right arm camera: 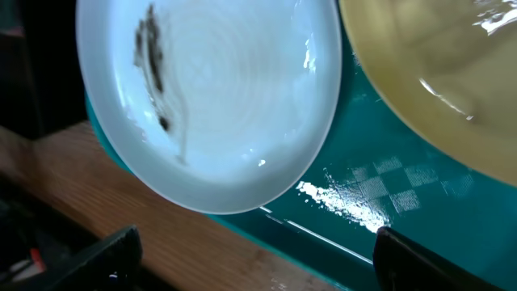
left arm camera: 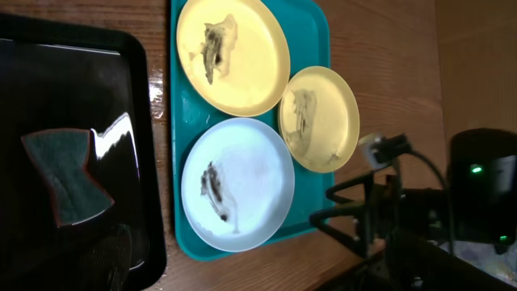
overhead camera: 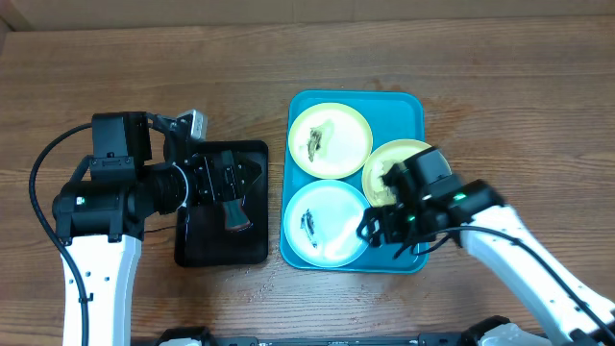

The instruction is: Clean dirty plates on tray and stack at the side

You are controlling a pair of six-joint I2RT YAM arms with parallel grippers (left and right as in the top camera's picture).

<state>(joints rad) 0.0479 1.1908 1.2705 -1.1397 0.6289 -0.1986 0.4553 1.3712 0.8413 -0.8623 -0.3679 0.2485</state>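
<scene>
— Where is the right gripper (right arm camera: 258, 263)?

— Low over the front edge of the blue tray (overhead camera: 408, 111), fingers spread wide with nothing between them.

— And the plates?

— All three lie in the tray. The smeared pale plate (right arm camera: 210, 97) is just ahead of the jaws, with its near rim closer to the wrist view's left-hand finger. A yellow plate (right arm camera: 436, 73) lies just beside it, ahead of the other finger. The third plate (overhead camera: 330, 140), also smeared, sits at the far end.

— The left gripper (overhead camera: 235, 181)?

— Over the black tray (overhead camera: 216, 250), near the sponge (left arm camera: 69, 178). Its jaws stand wide open.
</scene>
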